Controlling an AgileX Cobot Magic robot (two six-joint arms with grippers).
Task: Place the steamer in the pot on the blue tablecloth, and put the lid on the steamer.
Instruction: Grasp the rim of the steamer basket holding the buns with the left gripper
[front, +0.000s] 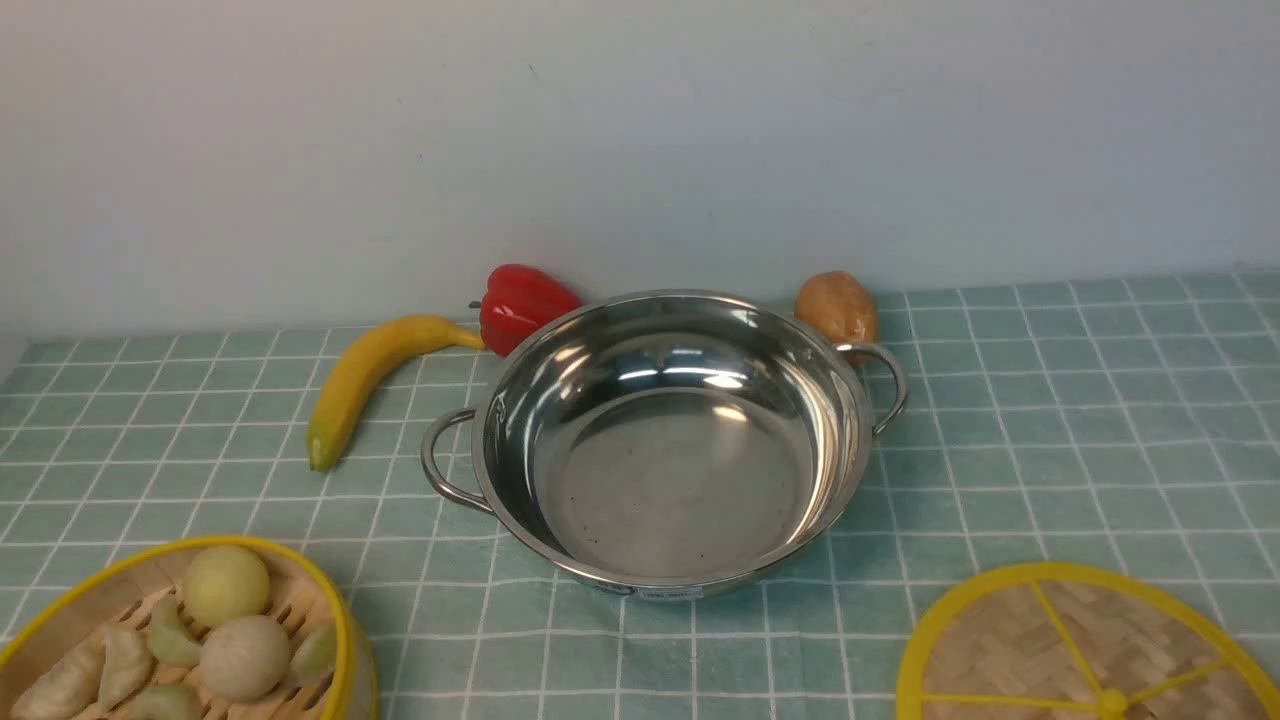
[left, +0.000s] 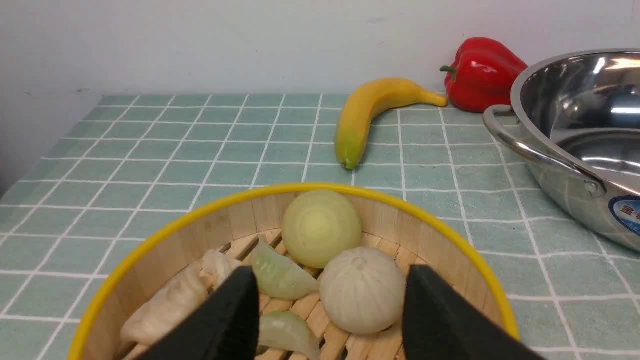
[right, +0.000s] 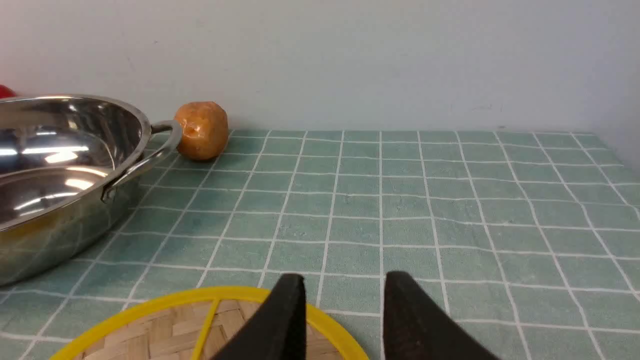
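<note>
The pot (front: 680, 480) stands empty in the middle of the blue tablecloth (front: 1050, 420). The steamer (front: 130, 585) with buns and dumplings sits on the cloth at the near left. The lid (front: 1060, 640) lies flat at the near right. Neither gripper shows in the front view. In the left wrist view my left gripper (left: 330, 270) is open, its fingers spread above the steamer (left: 240, 220), with the pot (left: 575, 125) off to one side. In the right wrist view my right gripper (right: 345, 277) is open and empty, one finger over the lid's (right: 165, 330) rim, near the pot (right: 50, 200).
A yellow banana (front: 370, 380) and a red pepper (front: 520, 305) lie behind the pot to the left. A brown potato (front: 838, 308) sits behind its right handle. A pale wall closes off the back of the table.
</note>
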